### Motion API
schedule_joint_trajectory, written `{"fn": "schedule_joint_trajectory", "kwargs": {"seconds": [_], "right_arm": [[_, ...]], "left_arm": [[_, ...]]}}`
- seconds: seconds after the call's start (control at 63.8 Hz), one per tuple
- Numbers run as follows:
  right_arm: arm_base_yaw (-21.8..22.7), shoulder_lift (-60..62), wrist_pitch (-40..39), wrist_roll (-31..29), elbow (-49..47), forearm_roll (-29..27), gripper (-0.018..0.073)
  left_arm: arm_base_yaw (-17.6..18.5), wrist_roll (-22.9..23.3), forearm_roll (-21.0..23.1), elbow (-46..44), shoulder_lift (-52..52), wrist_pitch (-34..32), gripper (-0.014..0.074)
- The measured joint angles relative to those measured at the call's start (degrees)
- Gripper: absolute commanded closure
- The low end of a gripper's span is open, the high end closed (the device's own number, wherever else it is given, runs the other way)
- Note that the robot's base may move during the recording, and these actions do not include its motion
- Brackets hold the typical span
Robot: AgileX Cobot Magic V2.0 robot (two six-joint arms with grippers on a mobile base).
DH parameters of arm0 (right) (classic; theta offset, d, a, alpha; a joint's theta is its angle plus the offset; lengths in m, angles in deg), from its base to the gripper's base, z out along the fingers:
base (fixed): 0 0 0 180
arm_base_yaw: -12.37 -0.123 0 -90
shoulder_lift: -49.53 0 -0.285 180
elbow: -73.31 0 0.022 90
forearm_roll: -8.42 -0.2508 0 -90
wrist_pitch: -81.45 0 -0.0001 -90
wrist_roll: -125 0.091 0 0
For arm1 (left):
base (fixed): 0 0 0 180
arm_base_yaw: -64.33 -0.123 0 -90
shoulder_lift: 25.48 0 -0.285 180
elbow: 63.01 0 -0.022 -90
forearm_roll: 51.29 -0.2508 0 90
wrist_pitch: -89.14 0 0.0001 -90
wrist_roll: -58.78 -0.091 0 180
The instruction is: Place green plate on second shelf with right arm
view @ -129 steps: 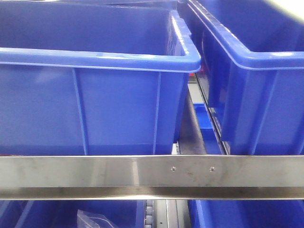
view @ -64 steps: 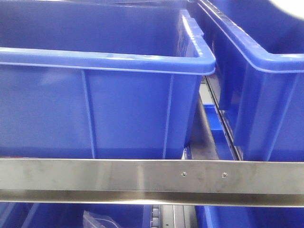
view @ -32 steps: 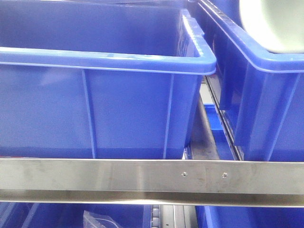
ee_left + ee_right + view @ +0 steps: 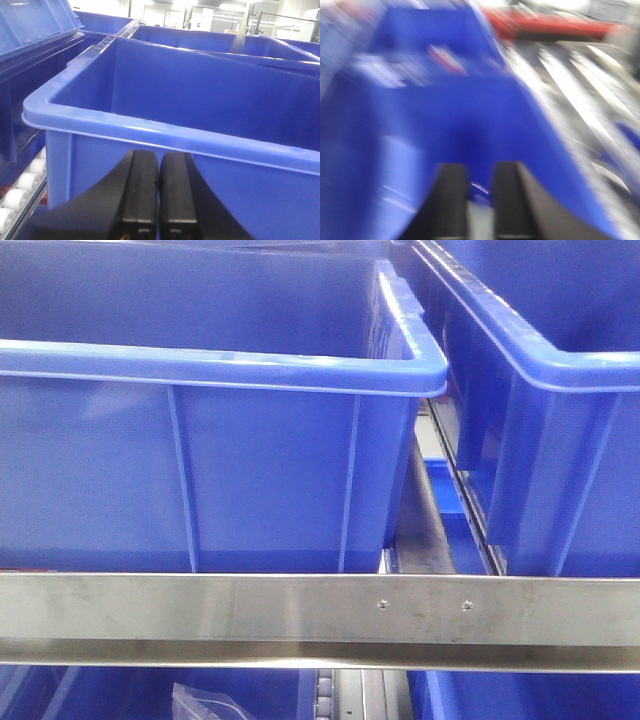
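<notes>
- The plate is not visible in any view, so I cannot say where it is.
- The right hand [image 4: 481, 220], at the bottom centre of its wrist view, has its fingers set narrowly apart. A pale sliver sits low between them. It may be the plate's edge, but the blur hides it, so I cannot tell whether the hand holds anything.
- That view is strongly smeared. If the grip is only on a thin rim, I judge the plate could slip or tilt out.
- The blue bins [image 4: 210, 365] fill the front view above the steel rail [image 4: 320, 620]. A plate carried low could strike a bin rim or the rail.
- The left hand [image 4: 159, 200] is pressed together, empty, just before a bin wall, so it could bump it.
</notes>
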Motion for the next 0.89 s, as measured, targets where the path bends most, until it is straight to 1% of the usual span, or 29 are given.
{"fn": "schedule_joint_trajectory", "kwargs": {"seconds": [0.11, 0.172, 0.298, 0.407, 0.564, 0.736, 0.893], "right_arm": [[0.0, 6.7, -10.5, 0.0, 2.4, 0.1, 0.0515], [0.0, 10.0, -15.6, 0.0, 4.3, 0.3, 0.0512], [0.0, 17.8, -22.9, -0.2, 10.3, 0.9, 0.0512], [0.0, 22.9, -25.0, -0.2, 15.6, 1.5, 0.0512], [0.0, 30.4, -25.7, -0.2, 21.8, 1.6, 0.0512], [0.0, 35.9, -25.9, -0.2, 25.5, 1.8, 0.0512], [0.0, 36.6, -26.0, -0.2, 26.8, 1.9, 0.0512]], "left_arm": [[0.0, 0.0, 0.0, 0.0, 0.0, 0.0, 0.0466], [0.0, 0.0, 0.0, 0.0, 0.0, 0.0, 0.0466], [0.0, 0.0, 0.0, 0.0, 0.0, 0.0, 0.0466], [0.0, 0.0, 0.0, 0.0, 0.0, 0.0, 0.0466], [0.0, 0.0, 0.0, 0.0, 0.0, 0.0, 0.0466], [0.0, 0.0, 0.0, 0.0, 0.0, 0.0, 0.0466], [0.0, 0.0, 0.0, 0.0, 0.0, 0.0, 0.0466]]}}
